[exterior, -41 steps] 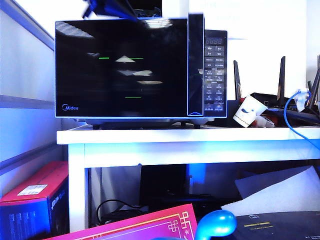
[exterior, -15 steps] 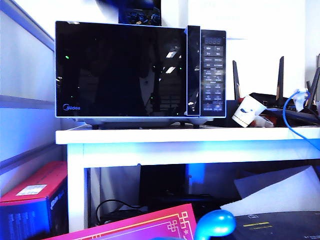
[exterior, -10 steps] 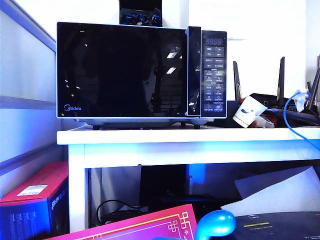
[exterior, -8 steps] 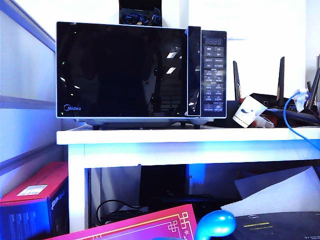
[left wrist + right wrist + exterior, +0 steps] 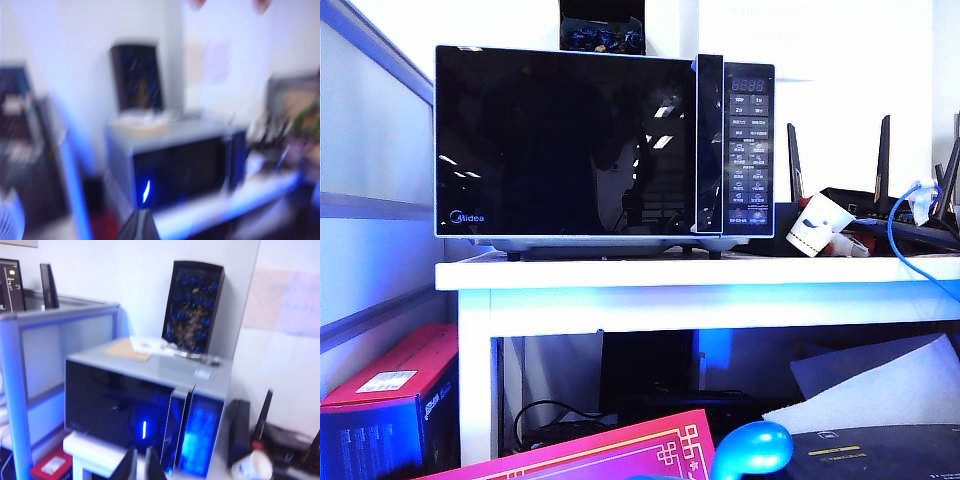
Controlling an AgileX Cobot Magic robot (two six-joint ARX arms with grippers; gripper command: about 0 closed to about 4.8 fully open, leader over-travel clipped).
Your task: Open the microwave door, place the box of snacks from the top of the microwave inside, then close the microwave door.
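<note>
On the white table (image 5: pixel 670 275) in the exterior view, the microwave (image 5: pixel 605 145) stands toward the left end, its front just behind the table's front edge. The microwave door (image 5: pixel 565 140) sits flush and shut, the handle strip beside the button panel. A black box (image 5: pixel 602 30) with shiny blue pieces rises at the rear of the microwave's top. A white paper cup (image 5: pixel 817 225) leans near the microwave's right side. Neither gripper shows here, nor does the box of snacks.

From the left wrist view, badly blurred, the left gripper (image 5: pixel 139 226) appears as one dark point, and I cannot tell how its jaws stand. It hangs well apart from the microwave (image 5: pixel 175 165), out in front of it.

From the right wrist view, the right gripper (image 5: pixel 140 465) has its fingers drawn nearly together, gripping nothing, out before the closed door (image 5: pixel 117 410) and clear of it. Flat pale papers (image 5: pixel 145 346) lie on the microwave's top by the black box (image 5: pixel 192 305).
</note>
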